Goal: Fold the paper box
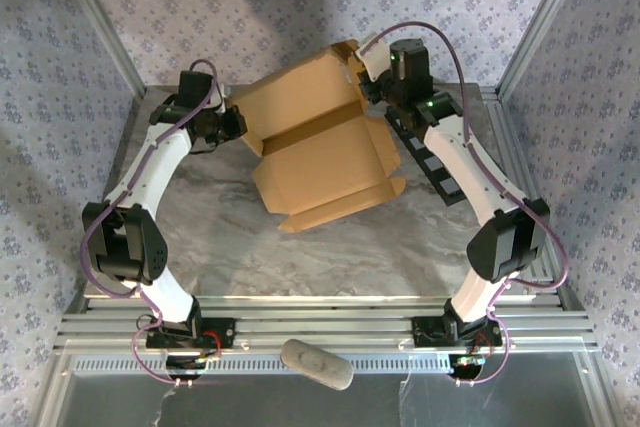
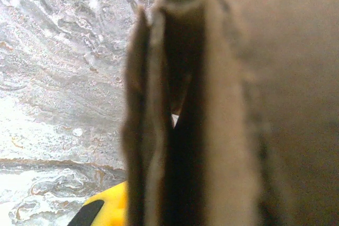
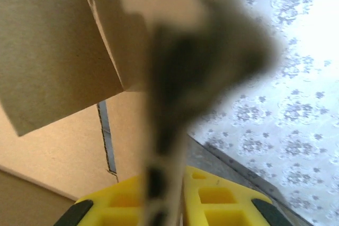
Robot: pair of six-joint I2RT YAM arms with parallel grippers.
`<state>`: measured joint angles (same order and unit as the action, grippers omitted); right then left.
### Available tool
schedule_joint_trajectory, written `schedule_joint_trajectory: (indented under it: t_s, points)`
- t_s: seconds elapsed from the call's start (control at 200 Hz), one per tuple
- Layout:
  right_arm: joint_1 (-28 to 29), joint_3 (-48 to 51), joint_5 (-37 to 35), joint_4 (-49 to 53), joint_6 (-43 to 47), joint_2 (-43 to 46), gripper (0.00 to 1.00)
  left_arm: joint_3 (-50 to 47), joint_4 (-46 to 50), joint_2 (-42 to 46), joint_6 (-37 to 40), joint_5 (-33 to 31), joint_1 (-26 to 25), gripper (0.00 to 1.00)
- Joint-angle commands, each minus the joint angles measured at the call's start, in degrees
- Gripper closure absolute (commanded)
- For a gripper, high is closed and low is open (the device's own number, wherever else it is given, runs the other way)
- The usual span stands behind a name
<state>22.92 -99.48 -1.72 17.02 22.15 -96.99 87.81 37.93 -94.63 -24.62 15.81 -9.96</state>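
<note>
Gaping, half-folded tan paper box (image 1: pixel 320 147)

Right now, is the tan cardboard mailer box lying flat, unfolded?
No, the tan cardboard mailer box is partly folded, its panels standing up off the marbled table.

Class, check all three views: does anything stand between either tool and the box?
Nothing visible does. The left tool is at the left edge of the box, and a cardboard flap of the box runs between the yellow fingers of the right tool.
</note>
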Motion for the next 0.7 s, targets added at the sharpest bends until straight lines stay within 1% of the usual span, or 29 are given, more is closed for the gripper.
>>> schedule_joint_trajectory:
  t_s: [0.0, 0.05, 0.095, 0.175, 0.21, 0.265, 0.28, 0.32, 0.405, 0.43, 0.49, 0.585, 0.695]
  points:
    - [0.82, -1.19, -8.8, -2.78, 1.66, 1.62, 0.92, 2.26, 0.56, -0.11, 0.01, 0.45, -0.58, 1.0]
    - [1.93, -1.5, -11.5, -2.76, 3.14, 1.03, 1.0, 2.37, 0.56, -0.06, -0.08, 0.53, -0.74, 1.0]
    - [3.37, -1.5, -15.31, -3.5, 4.72, 0.34, 1.0, 2.48, 0.57, -0.04, -0.16, 0.51, -0.85, 1.0]
    - [5.81, -0.36, -26.11, -7.65, 6.89, -1.01, 1.0, 2.78, 0.56, -0.12, -0.25, 0.63, -1.11, 1.0]
    - [6.55, -0.06, -29.64, -9.25, 7.92, -1.67, 1.0, 2.88, 0.59, -0.12, -0.25, 0.75, -1.25, 1.0]
    - [7.24, 0.31, -34.16, -12.02, 9.2, -2.36, 0.91, 2.98, 0.57, -0.03, -0.25, 0.82, -1.38, 1.0]
    - [7.38, 0.34, -35.19, -12.76, 9.44, -2.54, 0.89, 2.98, 1.88, -0.07, -0.25, 0.84, -1.38, 1.0]
    - [7.4, 0.14, -36.57, -13.65, 9.76, -2.87, 0.87, 2.98, 2.14, 0.2, -0.25, 0.8, -1.47, 1.0]
    - [7.32, -1.14, -38.56, -14.69, 10.33, -3.54, 0.89, 2.63, 2.27, 0.67, -0.34, 0.8, -1.57, 1.0]
    - [7.3, -1.47, -38.71, -14.81, 10.52, -3.72, 0.91, 2.55, 2.29, 0.82, -0.34, 0.79, -1.51, 1.0]
    - [7.38, -2.4, -38.75, -14.83, 10.82, -4.16, 1.0, 2.37, 2.37, 1.11, -0.38, 0.8, -1.65, 1.0]
    - [7.83, -2.9, -40.78, -16.2, 12.22, -5.11, 1.0, 2.28, 2.61, 1.35, -0.34, 0.79, -1.73, 1.0]
    - [8.68, -1.51, -44.97, -21.34, 15.12, -6.0, 1.0, 2.4, 2.84, 1.55, -0.43, 0.95, -1.88, 1.0]
